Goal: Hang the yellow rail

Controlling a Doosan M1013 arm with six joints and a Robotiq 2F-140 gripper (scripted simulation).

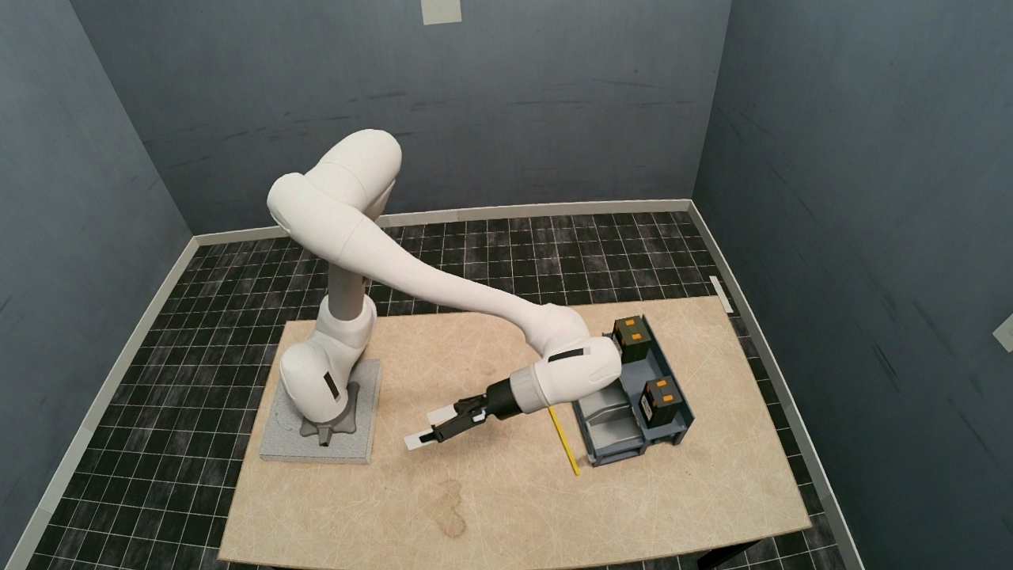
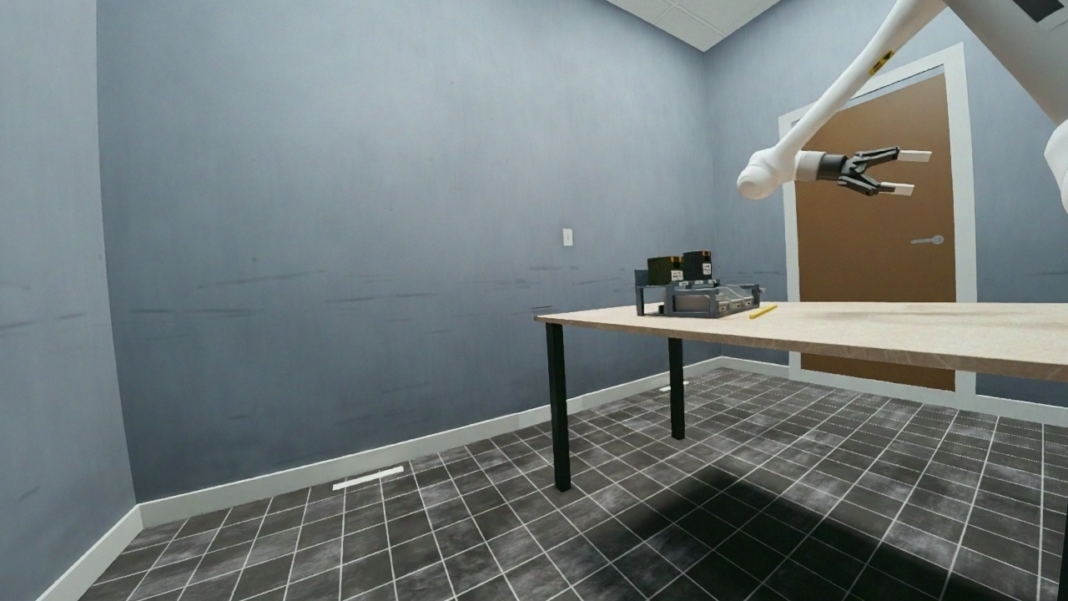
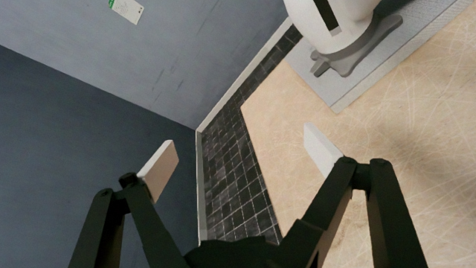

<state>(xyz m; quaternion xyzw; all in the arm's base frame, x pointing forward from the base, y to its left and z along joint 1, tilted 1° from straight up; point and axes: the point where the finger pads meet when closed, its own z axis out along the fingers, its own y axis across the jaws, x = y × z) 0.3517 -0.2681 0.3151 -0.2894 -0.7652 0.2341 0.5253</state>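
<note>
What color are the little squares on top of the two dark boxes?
Orange. The patches on the two dark boxes show best in the top view.

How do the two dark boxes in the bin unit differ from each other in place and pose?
One dark box stands at the far end of the bin unit, close to the arm's wrist; the other dark box stands at the near end, toward the table's front edge. In the exterior view the far one looks slightly lower than the near one. Both are upright, dark, with orange marks on top, and both sit behind the yellow rail.
</note>
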